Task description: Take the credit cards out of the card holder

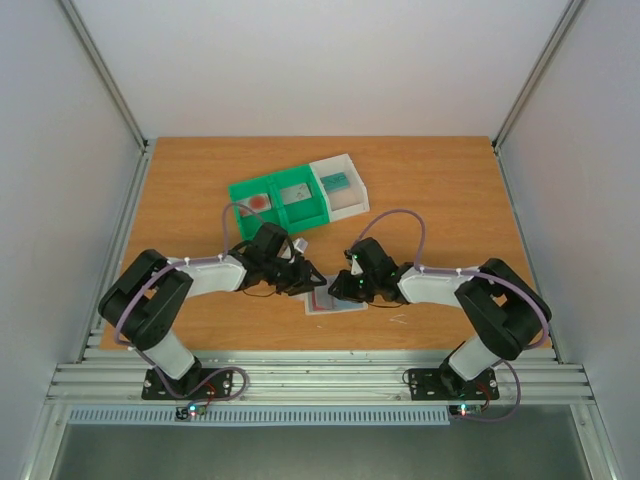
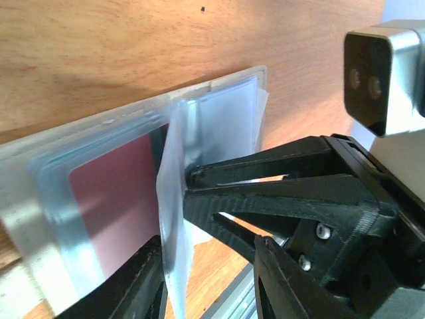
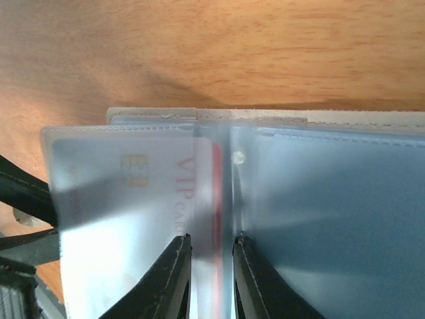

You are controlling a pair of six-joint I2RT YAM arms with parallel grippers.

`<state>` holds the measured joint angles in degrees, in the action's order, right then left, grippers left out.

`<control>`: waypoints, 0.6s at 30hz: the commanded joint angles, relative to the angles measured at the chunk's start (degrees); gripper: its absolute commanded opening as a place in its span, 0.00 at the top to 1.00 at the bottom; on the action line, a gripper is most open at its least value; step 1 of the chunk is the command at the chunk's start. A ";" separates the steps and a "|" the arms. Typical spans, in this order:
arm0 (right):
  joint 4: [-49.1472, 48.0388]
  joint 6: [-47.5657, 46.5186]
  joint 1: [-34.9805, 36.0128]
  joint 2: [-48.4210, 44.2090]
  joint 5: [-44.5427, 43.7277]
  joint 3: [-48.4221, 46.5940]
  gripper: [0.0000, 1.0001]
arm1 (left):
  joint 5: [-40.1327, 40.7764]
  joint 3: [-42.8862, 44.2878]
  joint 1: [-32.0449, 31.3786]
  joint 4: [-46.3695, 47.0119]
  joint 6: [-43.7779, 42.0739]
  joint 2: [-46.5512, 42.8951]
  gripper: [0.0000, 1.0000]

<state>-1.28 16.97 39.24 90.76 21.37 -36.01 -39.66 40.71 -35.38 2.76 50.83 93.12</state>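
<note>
Pale card holder (image 1: 335,302) lying open on the wooden tabletop (image 1: 440,210), between both sets of jaws, right gripper (image 3: 211,242) jaws parted at one clear leaf, white credit card (image 3: 126,193) sleeved just left of them, left gripper (image 2: 207,247) jaws parted around another leaf.

- "VIP" in red capitals, turned sideways, on a white card (image 3: 126,219) behind a clear leaf of the card holder (image 3: 319,199), seen in the right wrist view.
- Beside it, smaller red letters "CAR", with the rest of the word hidden.
- Too small to read from above: anything printed on the cards in the far green tray (image 1: 290,212) and white tray (image 1: 350,190).
- Nothing legible in the left wrist view.
</note>
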 commanded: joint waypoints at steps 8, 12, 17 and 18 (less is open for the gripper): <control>7.04 -0.85 -0.60 -7.94 -6.82 0.96 0.74 | -0.18 2.01 -0.43 2.95 0.73 2.04 0.62; 8.42 -1.09 -0.67 -9.84 -7.95 1.44 0.73 | -1.30 1.32 -0.56 6.92 1.77 2.91 0.61; 12.37 -1.79 -1.09 -14.02 -10.39 1.49 0.73 | -2.75 0.88 -1.16 12.08 5.24 3.48 0.61; 14.10 -2.26 -1.22 -15.43 -11.73 1.32 0.73 | -2.72 1.28 -1.44 11.92 5.48 3.45 0.61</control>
<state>7.44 16.47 38.61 79.79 14.37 -34.81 -40.75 41.30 -35.88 8.40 53.63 95.68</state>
